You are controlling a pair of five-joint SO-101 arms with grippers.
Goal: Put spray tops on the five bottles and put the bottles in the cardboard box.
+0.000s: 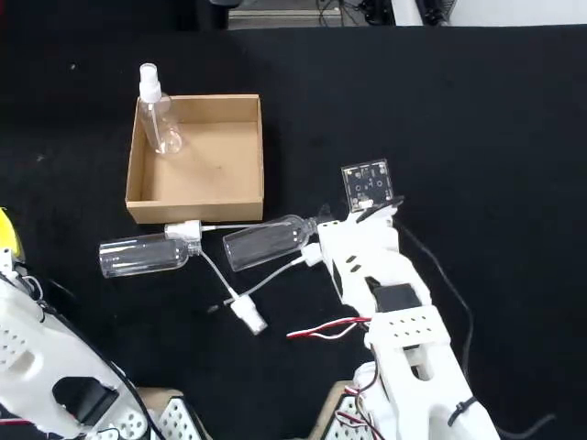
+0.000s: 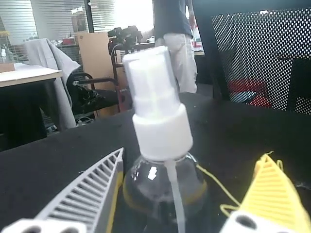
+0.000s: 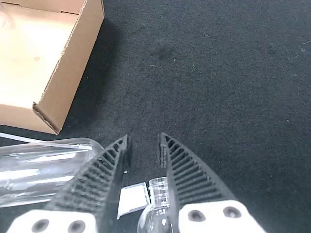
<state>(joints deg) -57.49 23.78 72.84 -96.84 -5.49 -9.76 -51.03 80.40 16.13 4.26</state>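
Left gripper (image 2: 193,154): fingers spread wide around an upright capped bottle (image 2: 163,187), the yellow finger apart from it. That bottle looks ready for the cardboard box (image 1: 194,203). Right gripper (image 3: 143,138): fingers narrow, nothing pinched, an open bottle neck (image 3: 158,187) low between them. An uncapped bottle (image 1: 264,244) lies near the box front. Best to widen, grip the body rather than the neck, stand it upright, then feed in the loose spray top (image 1: 249,316) tube-first.

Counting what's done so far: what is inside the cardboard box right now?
One bottle with a spray top, standing in the far left corner of the box. The near wall hides a strip of floor behind it.
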